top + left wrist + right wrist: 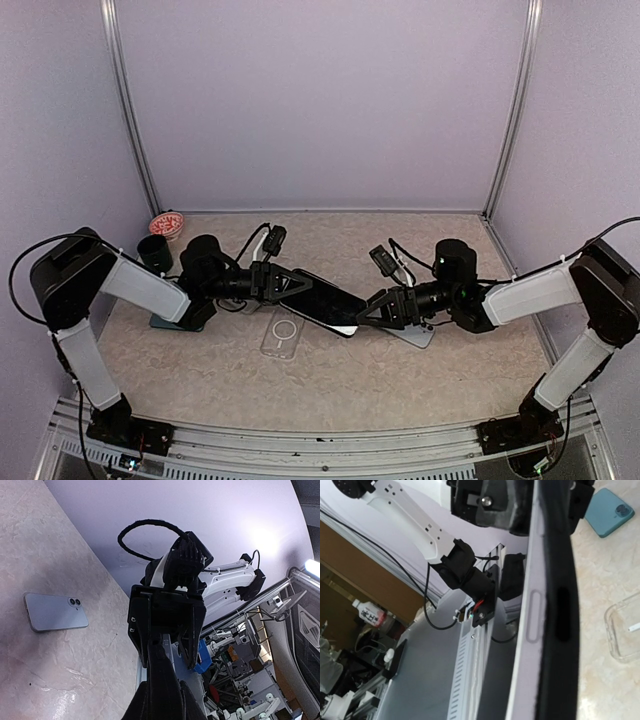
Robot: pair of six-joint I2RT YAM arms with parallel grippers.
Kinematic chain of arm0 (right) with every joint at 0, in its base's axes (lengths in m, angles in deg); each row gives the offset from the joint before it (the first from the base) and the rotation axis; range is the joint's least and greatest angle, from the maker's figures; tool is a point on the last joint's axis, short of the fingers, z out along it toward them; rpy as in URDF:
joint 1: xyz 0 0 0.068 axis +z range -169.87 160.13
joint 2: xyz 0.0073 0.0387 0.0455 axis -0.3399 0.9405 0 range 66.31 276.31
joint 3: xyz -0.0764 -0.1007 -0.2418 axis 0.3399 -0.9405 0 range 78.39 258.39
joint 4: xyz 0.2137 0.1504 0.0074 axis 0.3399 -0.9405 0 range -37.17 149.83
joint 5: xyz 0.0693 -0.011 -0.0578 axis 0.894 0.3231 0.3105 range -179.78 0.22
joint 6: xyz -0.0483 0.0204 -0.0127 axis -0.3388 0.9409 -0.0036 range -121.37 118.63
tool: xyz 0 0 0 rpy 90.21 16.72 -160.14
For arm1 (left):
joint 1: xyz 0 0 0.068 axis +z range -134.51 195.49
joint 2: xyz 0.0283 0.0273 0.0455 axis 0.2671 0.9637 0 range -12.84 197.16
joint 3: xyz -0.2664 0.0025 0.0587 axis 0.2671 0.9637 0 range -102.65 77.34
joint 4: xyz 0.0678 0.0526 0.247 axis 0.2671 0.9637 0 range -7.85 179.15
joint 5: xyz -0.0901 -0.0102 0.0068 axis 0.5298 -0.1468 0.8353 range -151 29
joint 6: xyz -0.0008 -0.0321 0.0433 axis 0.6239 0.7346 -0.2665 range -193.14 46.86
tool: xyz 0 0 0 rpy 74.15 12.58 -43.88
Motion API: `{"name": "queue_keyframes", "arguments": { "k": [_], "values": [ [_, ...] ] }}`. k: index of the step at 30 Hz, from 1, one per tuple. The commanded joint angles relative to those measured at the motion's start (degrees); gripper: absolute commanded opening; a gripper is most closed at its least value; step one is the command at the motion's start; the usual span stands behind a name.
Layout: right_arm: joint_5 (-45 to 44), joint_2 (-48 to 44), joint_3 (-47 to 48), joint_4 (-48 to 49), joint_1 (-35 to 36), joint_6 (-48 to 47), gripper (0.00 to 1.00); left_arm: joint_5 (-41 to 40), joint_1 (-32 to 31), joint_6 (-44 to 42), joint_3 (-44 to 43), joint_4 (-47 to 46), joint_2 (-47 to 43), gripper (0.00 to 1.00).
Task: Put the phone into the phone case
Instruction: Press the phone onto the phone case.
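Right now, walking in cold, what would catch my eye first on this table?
The left arm and right arm meet mid-table with a dark phone spanning between their tips. On the table just nearer their bases lies an empty clear case. A spare grey-blue phone lies by the right arm's tip.

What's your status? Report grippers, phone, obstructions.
Left gripper shut on black slab phone, held aloft. Right gripper at its far end, grip unconfirmed. Clear plastic phone case flat below, empty.
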Motion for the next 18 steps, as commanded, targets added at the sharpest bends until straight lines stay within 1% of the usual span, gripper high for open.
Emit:
{"name": "queue_keyframes", "arguments": {
  "k": [1,12,16,18],
  "values": [
    [1.85,-1.46,0.16,-2.03,0.36,-2.62,0.49,-0.80,-0.03,0.72,-1.16,-4.67,0.70,0.14],
    [2.85,-0.57,0.65,-1.75,1.54,-2.95,0.36,-0.83,0.01,1.37,-1.15,-5.15,1.31,0.14],
    [2.59,0.17,1.36,-2.23,1.98,-3.05,0.28,-0.68,-0.01,1.56,-1.24,-5.21,1.49,0.14],
    [2.41,0.57,1.57,-1.74,2.03,-2.58,0.25,-0.67,-0.04,1.62,-1.24,-5.17,1.52,0.16]
  ]
}}
